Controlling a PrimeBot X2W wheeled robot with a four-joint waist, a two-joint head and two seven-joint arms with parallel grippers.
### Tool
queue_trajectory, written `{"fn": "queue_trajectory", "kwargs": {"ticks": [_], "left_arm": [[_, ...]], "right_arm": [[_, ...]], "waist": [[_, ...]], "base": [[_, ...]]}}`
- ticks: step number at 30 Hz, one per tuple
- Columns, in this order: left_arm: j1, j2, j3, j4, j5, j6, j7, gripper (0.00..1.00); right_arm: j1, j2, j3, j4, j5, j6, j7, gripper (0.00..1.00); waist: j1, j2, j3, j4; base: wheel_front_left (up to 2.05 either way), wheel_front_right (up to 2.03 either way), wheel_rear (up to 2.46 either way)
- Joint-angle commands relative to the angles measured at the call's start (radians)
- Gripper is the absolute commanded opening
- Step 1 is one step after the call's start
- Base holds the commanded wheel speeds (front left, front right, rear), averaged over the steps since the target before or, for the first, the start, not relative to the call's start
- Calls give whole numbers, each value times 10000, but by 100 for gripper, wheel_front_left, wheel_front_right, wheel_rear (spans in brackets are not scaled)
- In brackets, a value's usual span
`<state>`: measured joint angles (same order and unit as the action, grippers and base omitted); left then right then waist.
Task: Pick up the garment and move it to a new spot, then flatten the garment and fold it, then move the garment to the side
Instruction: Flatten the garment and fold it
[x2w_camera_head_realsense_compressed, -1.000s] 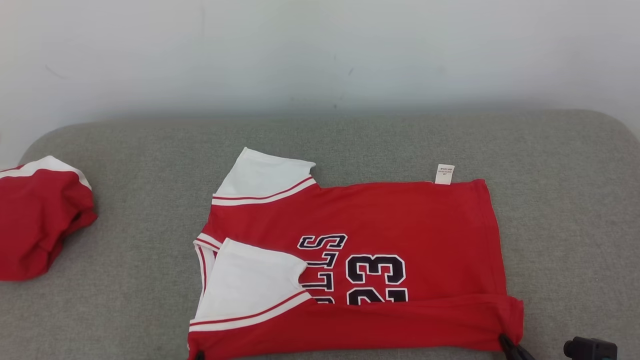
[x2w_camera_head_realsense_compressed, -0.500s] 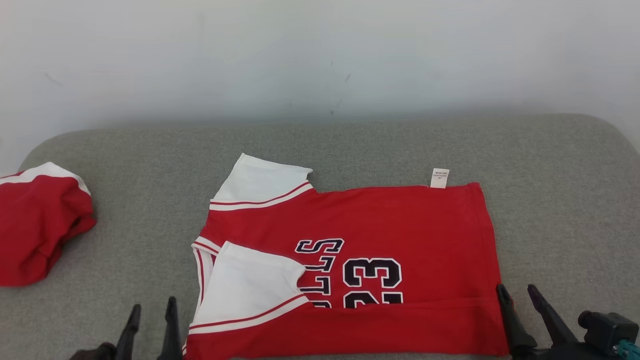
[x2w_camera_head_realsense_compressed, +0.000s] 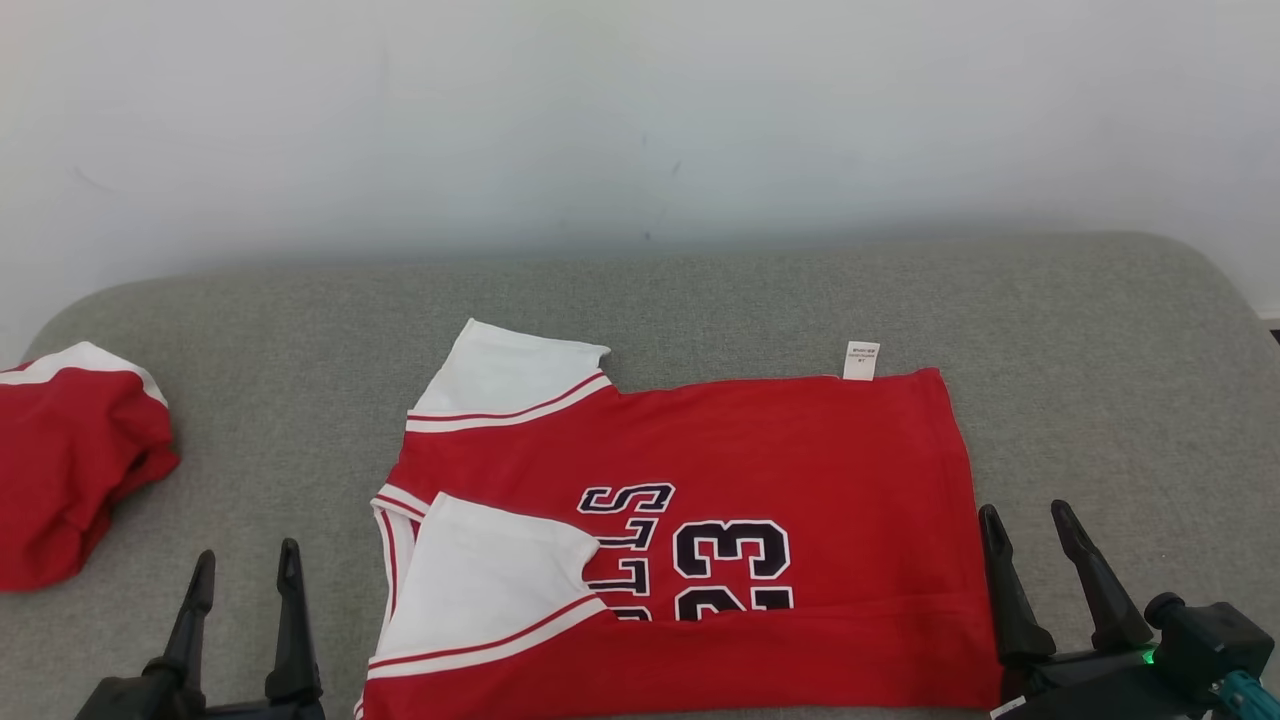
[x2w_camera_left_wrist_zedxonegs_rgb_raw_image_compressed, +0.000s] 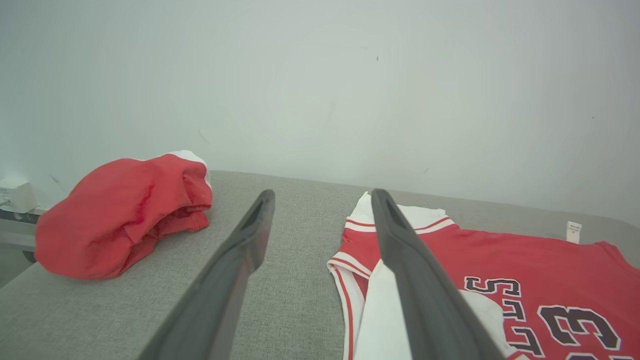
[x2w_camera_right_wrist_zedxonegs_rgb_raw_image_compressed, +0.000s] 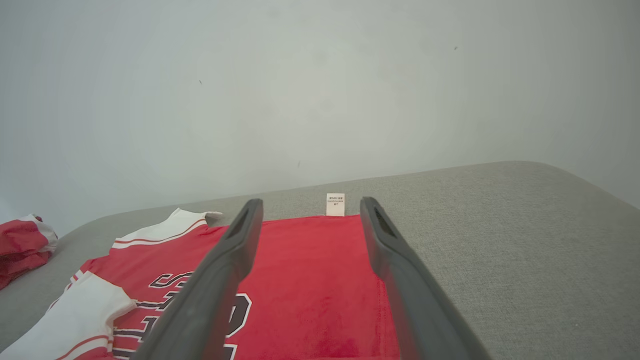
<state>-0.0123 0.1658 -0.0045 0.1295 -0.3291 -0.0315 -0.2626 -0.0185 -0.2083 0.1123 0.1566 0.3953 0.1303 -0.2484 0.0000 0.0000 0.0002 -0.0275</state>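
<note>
The garment is a red jersey with white sleeves and dark lettering, lying flat on the grey cushion, its near edge folded over the print. A white label sticks out at its far edge. My left gripper stands open at the lower left, beside the jersey's collar end and apart from it. My right gripper stands open at the lower right, just off the jersey's hem edge. The left wrist view has the jersey to the right of my fingers. The right wrist view looks over the jersey toward its label.
A second red and white garment lies bunched at the left edge of the grey cushion; it shows as a bundle in the left wrist view. A pale wall stands behind. Bare cushion lies right of the jersey.
Both grippers have let go of the jersey's near edge and opened; they now stand higher in view on either side of it. The camera has tilted, shifting the scene down.
</note>
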Motion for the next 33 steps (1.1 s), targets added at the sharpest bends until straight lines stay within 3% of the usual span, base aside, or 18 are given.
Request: {"fn": "queue_trajectory", "kwargs": {"ticks": [1, 11, 25, 33], "left_arm": [[114, -39, 51, -38, 136, -5, -30, 100], [447, -112, 295, -93, 760, -380, -31, 100], [446, -346, 604, 221, 1036, -646, -31, 100], [-812, 459, 524, 554, 940, -817, 160, 100]], "right_arm": [[72, 53, -51, -42, -91, 9, -78, 100], [205, 404, -114, -13, -689, 9, -163, 100], [159, 509, -153, 441, -549, 9, -171, 100], [-634, 160, -206, 728, 24, 9, 2, 100]], "waist": [[0, 0, -6, -16], [0, 0, -20, -124], [0, 0, 11, -173], [0, 0, 415, -249]], "base": [[0, 0, 0], [0, 0, 0], [0, 0, 0], [0, 0, 0]]}}
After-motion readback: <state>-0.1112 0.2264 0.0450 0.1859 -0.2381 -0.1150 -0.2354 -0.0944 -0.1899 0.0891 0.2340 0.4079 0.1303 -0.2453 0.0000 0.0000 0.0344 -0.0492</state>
